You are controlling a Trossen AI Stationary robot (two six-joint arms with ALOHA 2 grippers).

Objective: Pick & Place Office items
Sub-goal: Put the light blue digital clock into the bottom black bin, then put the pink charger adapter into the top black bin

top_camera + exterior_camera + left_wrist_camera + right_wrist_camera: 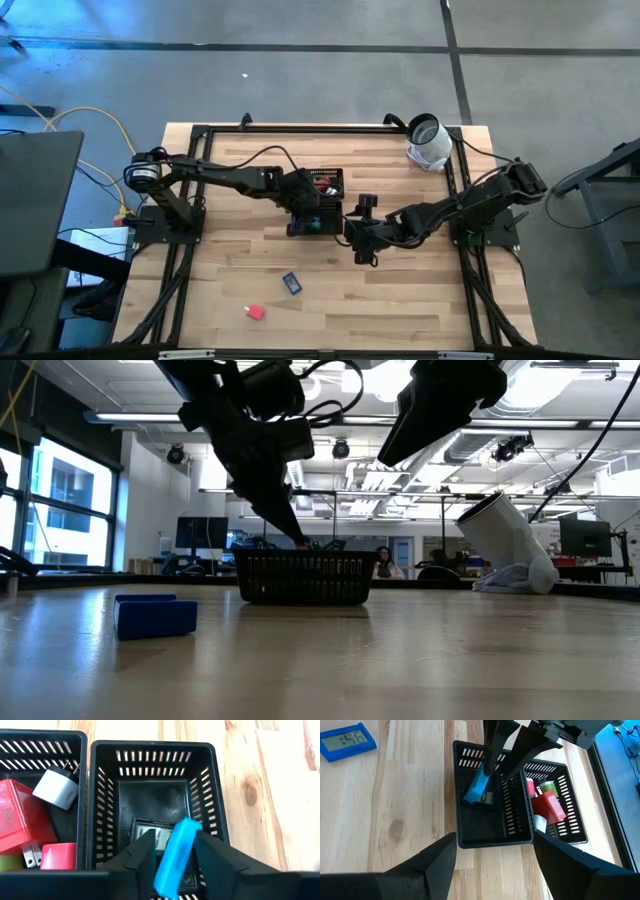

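Teal piece (175, 855) between left gripper (172, 865) fingers, overhead hidden.

Blue clock (346, 741) display (":46")

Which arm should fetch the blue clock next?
Right: its pincer is open and free, near the clock. The left pincer holds a teal piece in the tray.
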